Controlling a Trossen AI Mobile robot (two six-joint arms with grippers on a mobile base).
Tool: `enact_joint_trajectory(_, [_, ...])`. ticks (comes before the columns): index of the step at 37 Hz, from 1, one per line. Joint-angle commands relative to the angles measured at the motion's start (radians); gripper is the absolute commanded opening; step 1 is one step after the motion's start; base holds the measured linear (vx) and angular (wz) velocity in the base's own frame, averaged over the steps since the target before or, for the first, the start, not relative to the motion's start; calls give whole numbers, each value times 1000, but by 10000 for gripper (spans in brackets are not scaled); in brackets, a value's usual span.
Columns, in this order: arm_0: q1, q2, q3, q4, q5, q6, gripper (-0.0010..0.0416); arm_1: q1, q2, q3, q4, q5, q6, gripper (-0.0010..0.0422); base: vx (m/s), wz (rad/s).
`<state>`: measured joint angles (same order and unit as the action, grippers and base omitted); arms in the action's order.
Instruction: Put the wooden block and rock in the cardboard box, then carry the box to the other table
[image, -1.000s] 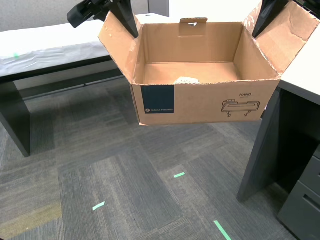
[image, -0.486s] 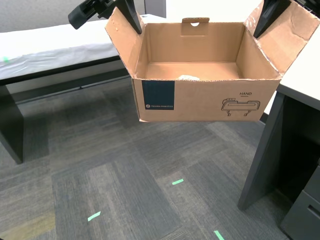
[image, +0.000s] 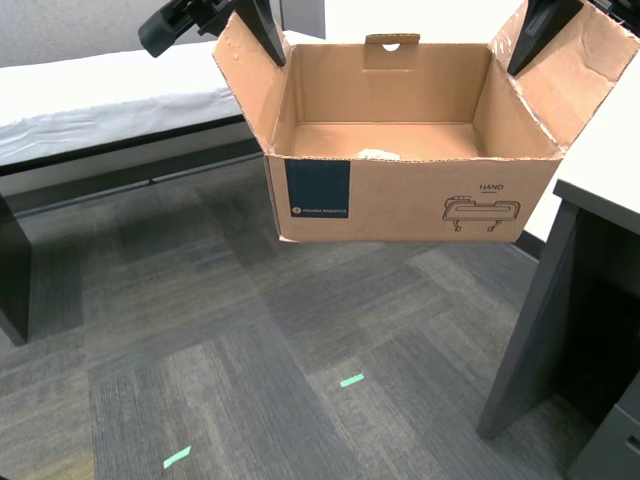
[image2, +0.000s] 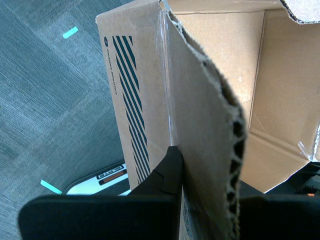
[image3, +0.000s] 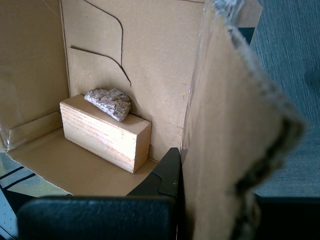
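Observation:
The cardboard box hangs in the air above the carpet, held by its two side flaps. My second gripper is shut on the flap at the exterior view's left. My first gripper is shut on the flap at the exterior view's right. Inside the box lies the wooden block against a wall, with the rock resting on top of it. From outside only the top of the rock peeks over the box's front wall, which hides the block. The other table, under white sheeting, stands at the exterior view's left.
A smooth white desk with a dark leg stands close at the exterior view's right, almost touching the box. Grey carpet with green tape marks lies below. A grey partition wall runs behind the sheeted table.
The whole scene has shifted in the exterior view, so the camera has moved with the robot. The box stays held in the same place between both grippers.

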<state>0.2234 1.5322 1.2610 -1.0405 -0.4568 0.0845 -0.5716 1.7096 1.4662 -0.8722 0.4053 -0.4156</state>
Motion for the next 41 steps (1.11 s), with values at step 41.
enact_joint_trajectory(41, [8,0,1,18,-24,28,-1,-3,-1,3,13,22,83,-1,132,252])
